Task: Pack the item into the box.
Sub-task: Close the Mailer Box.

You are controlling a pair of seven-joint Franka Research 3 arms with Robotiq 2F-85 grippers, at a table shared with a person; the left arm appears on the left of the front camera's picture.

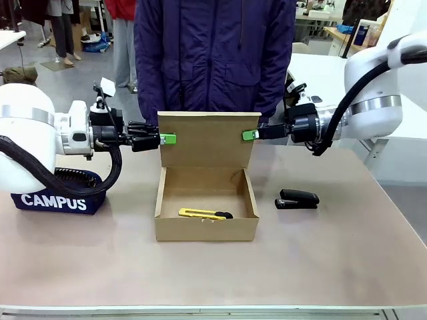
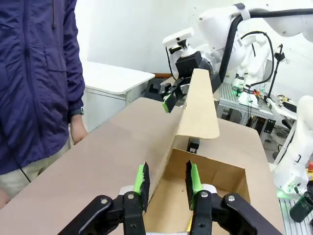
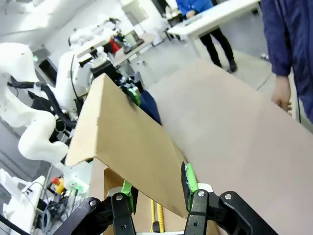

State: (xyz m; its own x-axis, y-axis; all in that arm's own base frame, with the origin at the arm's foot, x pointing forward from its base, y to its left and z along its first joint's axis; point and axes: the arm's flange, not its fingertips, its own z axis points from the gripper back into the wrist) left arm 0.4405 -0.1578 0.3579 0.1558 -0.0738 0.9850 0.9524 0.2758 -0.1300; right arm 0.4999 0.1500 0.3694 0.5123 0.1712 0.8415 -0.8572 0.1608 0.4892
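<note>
Yellow against the brown cardboard, the utility knife lies flat on the floor of the box, close to its front wall, at the centre of the frame. The lid stands upright. The left gripper straddles the lid's left edge and the right gripper its right edge. In both wrist views the green pads are spread wider than the cardboard, not pinching it. A black stapler lies right of the box, and a navy CAMPUS pouch sits at far left.
</note>
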